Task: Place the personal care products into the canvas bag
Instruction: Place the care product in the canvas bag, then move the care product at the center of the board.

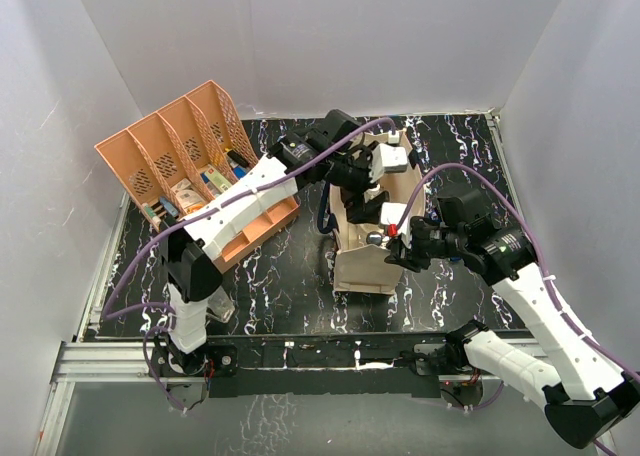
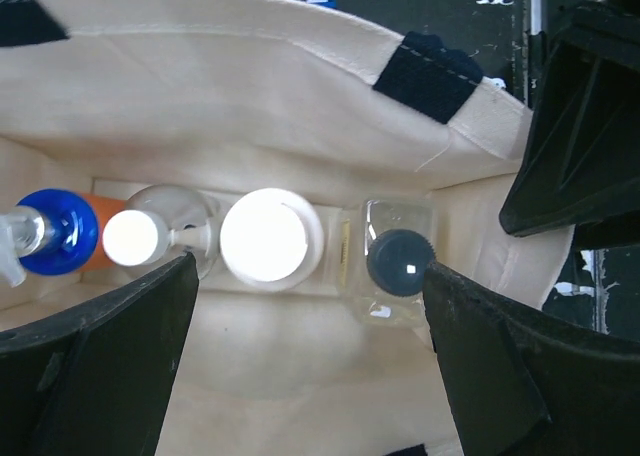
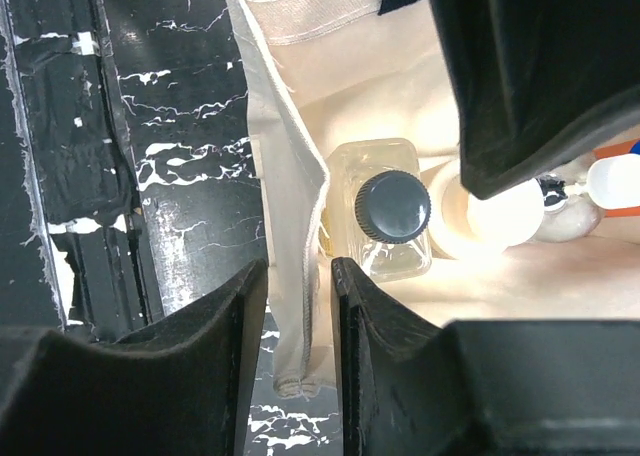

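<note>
The canvas bag (image 1: 362, 268) stands upright mid-table with its mouth open. Looking down into the canvas bag (image 2: 250, 106), the left wrist view shows the personal care products standing in a row on its floor: a blue-capped one (image 2: 55, 231), a small white-capped one (image 2: 132, 236), a wide white-capped one (image 2: 265, 238) and a clear bottle with a dark cap (image 2: 398, 261). My left gripper (image 2: 310, 326) hangs open over them, holding nothing. My right gripper (image 3: 300, 346) straddles the bag's side wall (image 3: 290, 126). Its jaws stand slightly apart, with the fabric loose between them.
The orange perforated tray (image 1: 180, 146) stands at the back left with small packets and boxes in it. The left arm reaches across from that side. White walls close in the black marbled table (image 1: 280, 286). A metal rail (image 1: 330, 351) runs along the near edge.
</note>
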{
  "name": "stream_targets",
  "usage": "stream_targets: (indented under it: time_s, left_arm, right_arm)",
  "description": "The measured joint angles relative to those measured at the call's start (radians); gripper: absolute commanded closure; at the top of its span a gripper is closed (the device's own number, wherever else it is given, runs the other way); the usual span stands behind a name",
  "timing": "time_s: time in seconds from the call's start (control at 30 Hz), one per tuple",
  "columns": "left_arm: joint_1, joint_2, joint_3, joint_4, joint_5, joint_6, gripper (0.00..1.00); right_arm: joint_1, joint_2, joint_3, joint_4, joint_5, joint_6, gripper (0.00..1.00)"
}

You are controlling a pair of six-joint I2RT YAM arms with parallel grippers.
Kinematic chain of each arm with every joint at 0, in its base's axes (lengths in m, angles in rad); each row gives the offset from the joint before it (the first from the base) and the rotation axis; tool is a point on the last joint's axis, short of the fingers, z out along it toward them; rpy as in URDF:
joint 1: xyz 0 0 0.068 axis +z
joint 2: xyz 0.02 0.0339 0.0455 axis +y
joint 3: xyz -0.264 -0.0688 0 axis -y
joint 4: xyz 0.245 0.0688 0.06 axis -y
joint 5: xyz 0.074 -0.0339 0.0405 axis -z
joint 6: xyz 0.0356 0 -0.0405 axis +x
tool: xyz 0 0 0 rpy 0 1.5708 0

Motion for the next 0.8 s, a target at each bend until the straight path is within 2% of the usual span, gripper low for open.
stream_targets:
  time_s: [0.17,0.3,0.57,0.8]
  left_arm:
    - [0.041,-0.032,-0.003,-0.008,-0.013,0.001,0.07]
    - [0.106,-0.137,-0.067,-0.027,-0.014,0.024,0.08]
    - [0.270,-0.470,-0.321,-0.148,-0.034,0.154,0.08]
    - [0.293,-0.747,-0.583,-0.308,-0.117,0.274,0.06]
  right_arm:
    - [0.000,0.003,0.000,0.010,0.001,0.004,0.63]
    - [0.000,0.005,0.000,0.024,0.009,0.029,0.62]
    - [0.000,0.042,0.003,0.082,0.033,0.122,0.52]
    - [0.000,0.070,0.006,0.126,0.063,0.178,0.49]
